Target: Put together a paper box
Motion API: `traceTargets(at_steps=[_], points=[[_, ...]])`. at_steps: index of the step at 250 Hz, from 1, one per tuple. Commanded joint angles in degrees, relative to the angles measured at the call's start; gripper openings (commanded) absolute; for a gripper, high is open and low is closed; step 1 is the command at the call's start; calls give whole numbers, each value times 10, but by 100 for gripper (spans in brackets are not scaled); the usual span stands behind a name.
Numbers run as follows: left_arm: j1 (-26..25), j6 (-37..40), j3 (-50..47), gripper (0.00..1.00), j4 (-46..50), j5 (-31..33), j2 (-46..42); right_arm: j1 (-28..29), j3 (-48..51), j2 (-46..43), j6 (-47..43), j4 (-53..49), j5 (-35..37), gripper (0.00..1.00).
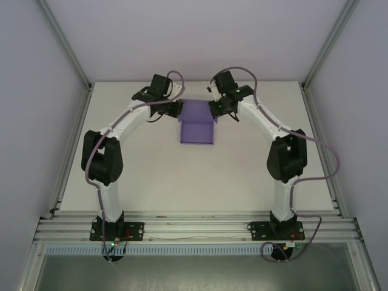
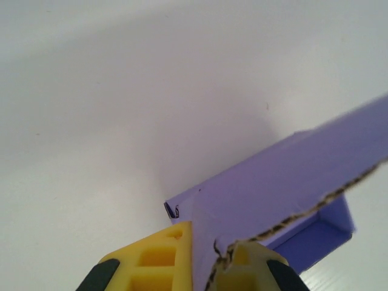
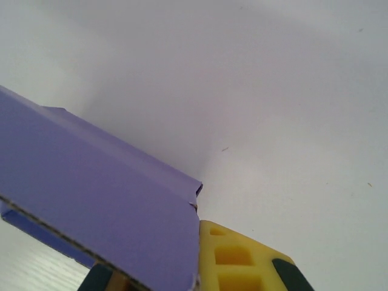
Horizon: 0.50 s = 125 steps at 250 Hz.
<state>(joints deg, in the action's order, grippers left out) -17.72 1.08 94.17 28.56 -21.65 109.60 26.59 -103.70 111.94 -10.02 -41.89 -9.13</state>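
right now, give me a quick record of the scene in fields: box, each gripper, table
box: purple card, partly folded, not closed, between the two grippers
left gripper: shut on the box, pinching its left edge
right gripper: shut on the box, pinching its right edge
table: white, box over its far half
task state: assembly not finished

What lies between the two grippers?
The paper box, held by the left gripper and the right gripper at opposite sides; the top view shows it.
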Motion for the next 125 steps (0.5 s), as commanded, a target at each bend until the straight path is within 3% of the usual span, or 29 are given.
traceTargets(at_steps=[1,30,55,125], points=[[-19,-140,-45,0,-86,69,-25,16,43,-32,172,112,75,0],[-48,-197,-57,0,-105,111,-17,29,87,-48,285,172,122,0],[-61,-230,-61,0,-117,109,-8,35,115,-53,347,234,99,0],[-61,-302,-77,0,-162,108,12,61,156,-40,350,269,168,0]])
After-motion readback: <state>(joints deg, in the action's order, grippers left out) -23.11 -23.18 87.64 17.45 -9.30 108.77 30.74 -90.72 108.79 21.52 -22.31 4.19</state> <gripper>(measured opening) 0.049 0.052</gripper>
